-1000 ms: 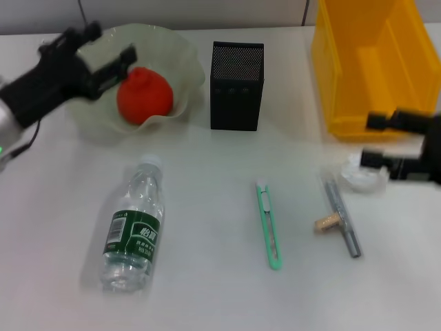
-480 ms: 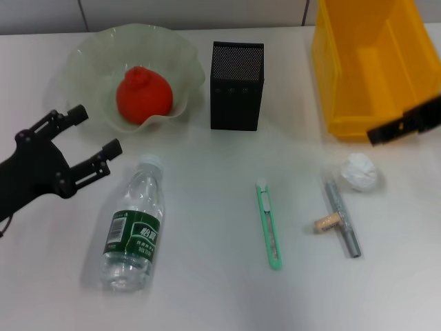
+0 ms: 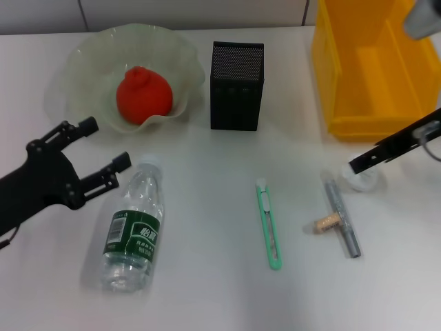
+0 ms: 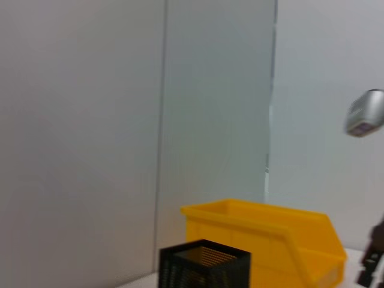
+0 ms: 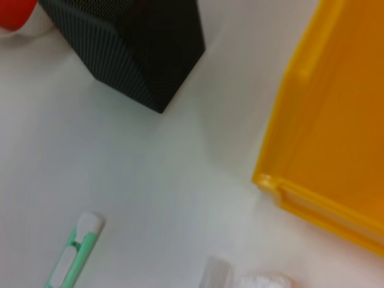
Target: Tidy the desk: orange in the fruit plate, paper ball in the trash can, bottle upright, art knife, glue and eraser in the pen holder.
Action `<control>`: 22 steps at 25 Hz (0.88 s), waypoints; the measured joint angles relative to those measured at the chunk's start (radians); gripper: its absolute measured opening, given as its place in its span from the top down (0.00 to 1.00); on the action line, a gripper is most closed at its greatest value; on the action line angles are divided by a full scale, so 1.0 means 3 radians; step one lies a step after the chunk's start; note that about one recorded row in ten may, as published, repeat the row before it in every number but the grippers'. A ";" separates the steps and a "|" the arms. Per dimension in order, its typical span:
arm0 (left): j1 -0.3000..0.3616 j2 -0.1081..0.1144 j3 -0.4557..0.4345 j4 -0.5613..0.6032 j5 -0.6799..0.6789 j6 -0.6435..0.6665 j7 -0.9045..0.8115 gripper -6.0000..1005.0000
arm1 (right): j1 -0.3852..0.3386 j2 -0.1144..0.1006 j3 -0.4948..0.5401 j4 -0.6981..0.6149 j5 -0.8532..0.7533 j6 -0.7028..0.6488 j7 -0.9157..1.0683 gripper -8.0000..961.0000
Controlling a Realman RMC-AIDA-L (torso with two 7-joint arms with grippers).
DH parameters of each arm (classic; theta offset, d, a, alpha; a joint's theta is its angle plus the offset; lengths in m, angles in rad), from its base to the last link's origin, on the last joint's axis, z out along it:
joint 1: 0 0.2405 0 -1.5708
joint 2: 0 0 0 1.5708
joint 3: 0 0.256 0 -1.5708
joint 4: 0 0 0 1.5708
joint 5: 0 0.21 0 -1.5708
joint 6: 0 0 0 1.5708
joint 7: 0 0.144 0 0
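The orange (image 3: pixel 143 95) lies in the pale green fruit plate (image 3: pixel 69 65). The clear bottle (image 3: pixel 134 224) lies on its side at the front left. My left gripper (image 3: pixel 105 145) is open and empty, just left of the bottle's cap. The green art knife (image 3: pixel 269 224) lies at mid table. The grey glue stick (image 3: pixel 342 215) and the tan eraser (image 3: pixel 326 223) touch each other on the right. The white paper ball (image 3: pixel 364 182) is partly hidden under my right gripper (image 3: pixel 360 164), which reaches in from the right. The black mesh pen holder (image 3: pixel 236 86) stands behind.
The yellow trash bin (image 3: pixel 372 76) stands at the back right, next to the paper ball. The right wrist view shows the pen holder (image 5: pixel 138 48), the bin's corner (image 5: pixel 324 138), the knife's end (image 5: pixel 75 258) and the paper ball (image 5: pixel 264 281).
My left gripper left the fruit plate and came forward to beside the bottle's cap. My right gripper turned and came down over the paper ball.
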 joint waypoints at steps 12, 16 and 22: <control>-0.0004 0.0005 0.0336 0.0016 0.0001 -0.0008 0.0004 0.17 | 0.0288 -0.0017 -0.0115 0.0695 -0.0024 0.0311 -0.0063 0.27; -0.0015 0.0005 0.0340 0.0014 0.0000 -0.0040 0.0009 0.17 | 0.0266 -0.0019 -0.0091 0.0631 -0.0029 0.0300 -0.0074 0.36; -0.0015 0.0005 0.0362 0.0010 -0.0001 -0.0021 0.0055 0.17 | 0.0069 -0.0012 0.0114 -0.0236 -0.0007 -0.0049 -0.0048 0.45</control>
